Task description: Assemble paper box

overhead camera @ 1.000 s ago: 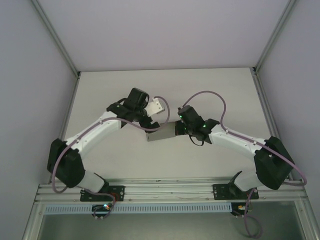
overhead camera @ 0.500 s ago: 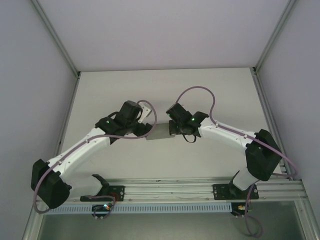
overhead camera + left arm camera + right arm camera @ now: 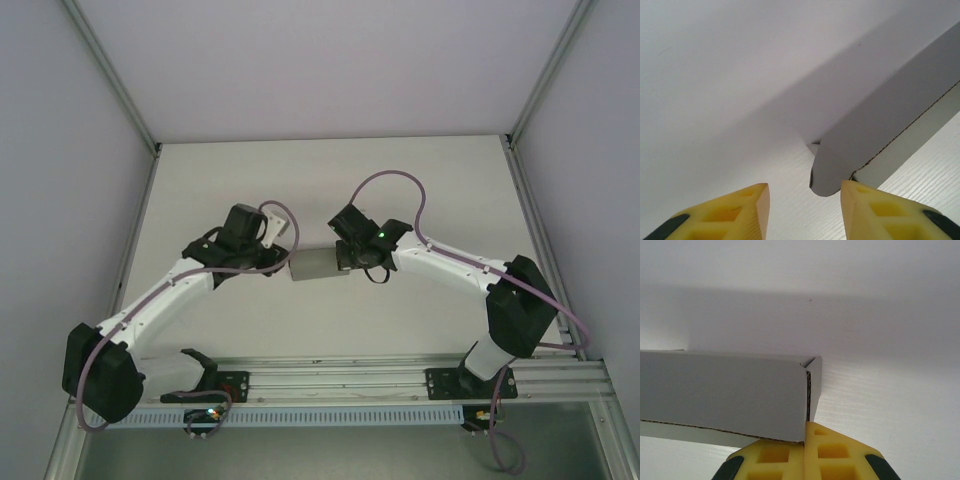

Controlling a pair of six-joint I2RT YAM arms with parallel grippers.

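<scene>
Closing of the end flaps, judged as a late step. Paper box at the middle of the table, between both grippers. Right gripper clenched on the box's right end wall. Left gripper with fingers apart at the left end flap, grasping nothing yet. Next, probably: pinch this flap gently and tuck inward without creasing the thin card.

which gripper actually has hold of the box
The right gripper, its yellow fingers pinched shut on the paper box's end; the left gripper has its fingers apart, the box corner just ahead of them.
</scene>
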